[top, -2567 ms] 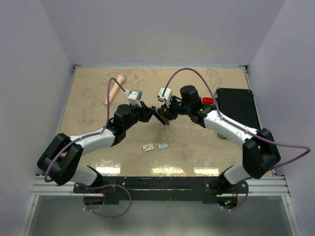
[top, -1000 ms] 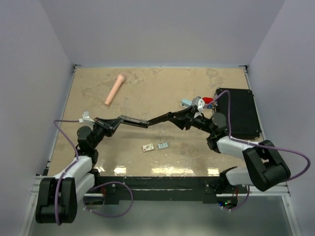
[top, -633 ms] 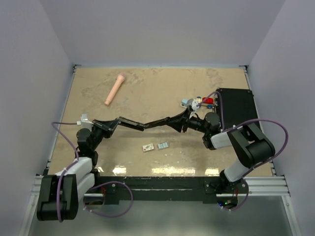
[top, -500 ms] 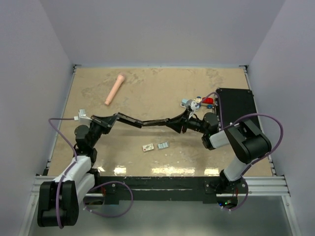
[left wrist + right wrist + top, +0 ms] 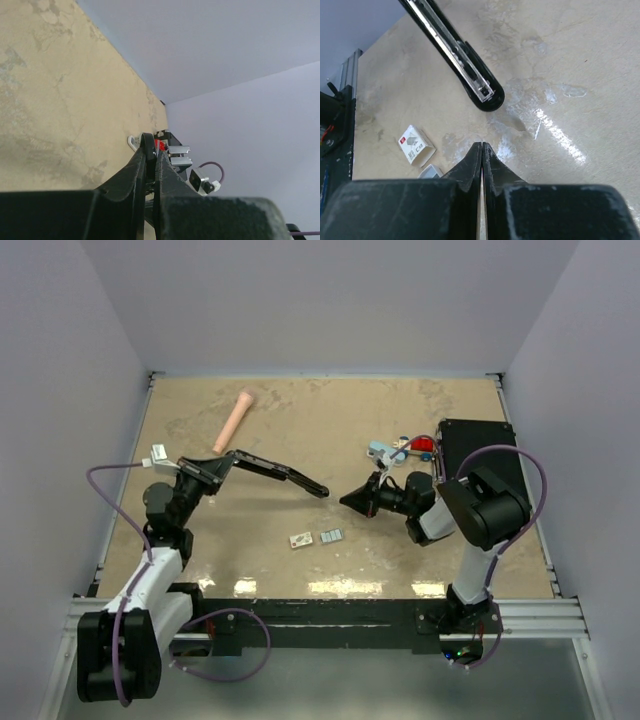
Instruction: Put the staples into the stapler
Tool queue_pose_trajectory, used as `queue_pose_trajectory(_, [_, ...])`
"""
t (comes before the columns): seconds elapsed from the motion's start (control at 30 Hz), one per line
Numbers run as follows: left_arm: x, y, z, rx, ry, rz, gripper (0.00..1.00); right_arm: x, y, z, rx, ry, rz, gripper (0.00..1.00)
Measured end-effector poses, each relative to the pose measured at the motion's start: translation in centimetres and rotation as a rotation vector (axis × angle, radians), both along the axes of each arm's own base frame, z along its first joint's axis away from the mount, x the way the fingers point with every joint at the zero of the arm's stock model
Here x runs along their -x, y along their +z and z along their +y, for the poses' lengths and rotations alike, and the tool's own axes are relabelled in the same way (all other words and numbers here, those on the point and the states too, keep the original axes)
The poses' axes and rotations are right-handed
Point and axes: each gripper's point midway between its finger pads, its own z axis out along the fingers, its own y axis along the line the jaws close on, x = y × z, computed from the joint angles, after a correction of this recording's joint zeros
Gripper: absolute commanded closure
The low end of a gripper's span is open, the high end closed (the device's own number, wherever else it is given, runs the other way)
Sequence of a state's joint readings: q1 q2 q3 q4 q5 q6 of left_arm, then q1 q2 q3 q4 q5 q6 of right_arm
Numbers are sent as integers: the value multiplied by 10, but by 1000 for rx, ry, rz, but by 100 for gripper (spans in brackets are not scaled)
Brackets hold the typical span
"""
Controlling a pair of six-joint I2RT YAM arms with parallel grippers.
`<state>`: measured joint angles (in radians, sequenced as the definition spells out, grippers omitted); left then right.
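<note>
At the far left, the left gripper [image 5: 218, 468] is seen clamped on the rear end of a long black stapler [image 5: 282, 474], which is held out over the sandy table [image 5: 300, 410] toward the middle. In the left wrist view the fingers and the stapler cannot be told apart. A pink cylinder [image 5: 232, 421] is laid farther back, its near end seen right beside the left gripper. In the right wrist view the stapler's free end is shown with its metal channel [image 5: 454, 50] turned toward the camera. The staples are found on the table nearer the front edge, below the stapler's tip: the white box [image 5: 300, 539] with reddish print and, just beside it on the right, the grey-blue tray [image 5: 331, 536] — neither is touched by a gripper. The right gripper [image 5: 350, 502] is placed near the stapler's tip but apart from it, fingers pressed together with nothing between them. Behind it, a small light-blue item [image 5: 378, 450] is seen near a black case [image 5: 485, 455].
</note>
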<state>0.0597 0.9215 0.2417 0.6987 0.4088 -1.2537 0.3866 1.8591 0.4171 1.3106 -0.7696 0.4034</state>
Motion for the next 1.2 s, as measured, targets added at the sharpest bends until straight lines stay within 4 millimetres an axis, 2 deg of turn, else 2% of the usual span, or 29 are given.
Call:
queue_pose_trajectory(0.03, [-2, 6, 0, -12, 0, -14, 100, 0, 0, 0, -1, 1, 0, 90])
queue_pose_trajectory(0.13, [-8, 19, 2, -66, 2, -44, 100, -1, 4, 1, -5, 0, -6, 72])
queue_pose_trajectory(0.17, [-9, 22, 2, -82, 2, -50, 100, -1, 7, 1, -7, 0, -13, 58])
queue_pose_trajectory(0.2, [-11, 25, 2, -107, 3, -58, 100, -2, 11, 1, -12, -2, -22, 50])
queue_pose_trajectory(0.23, [-12, 26, 3, -129, 5, -63, 100, -3, 18, 1, -16, -2, -41, 41])
queue_pose_trajectory(0.27, [-12, 25, 4, -150, 8, -65, 100, -4, 26, 1, -25, -5, -66, 27])
queue_pose_trajectory(0.37, [-13, 17, 6, -194, 11, -45, 100, -11, 62, 3, -42, -16, -193, 12])
queue_pose_trajectory(0.47, [-12, 8, 6, -219, 7, -19, 100, -23, 105, 15, -8, -24, -339, 8])
queue_pose_trajectory(0.6, [-12, 7, 4, -236, -1, -14, 100, -27, 163, 58, 43, 38, -517, 5])
queue_pose_trajectory(0.67, [-12, 9, 3, -241, -8, -21, 100, -28, 178, 75, 72, 66, -564, 4])
queue_pose_trajectory(0.73, [-11, 12, 0, -247, -18, -30, 100, -33, 181, 87, 121, 83, -586, 4])
queue_pose_trajectory(0.83, [-8, 13, -5, -248, -38, -38, 100, -43, 172, 104, 196, 113, -585, 4])
queue_pose_trajectory(0.93, [-7, 14, -9, -246, -53, -41, 100, -47, 149, 117, 273, 155, -554, 5])
queue_pose_trajectory(1.2, [-5, 15, -13, -231, -66, -39, 100, -36, 91, 144, 402, 259, -472, 18])
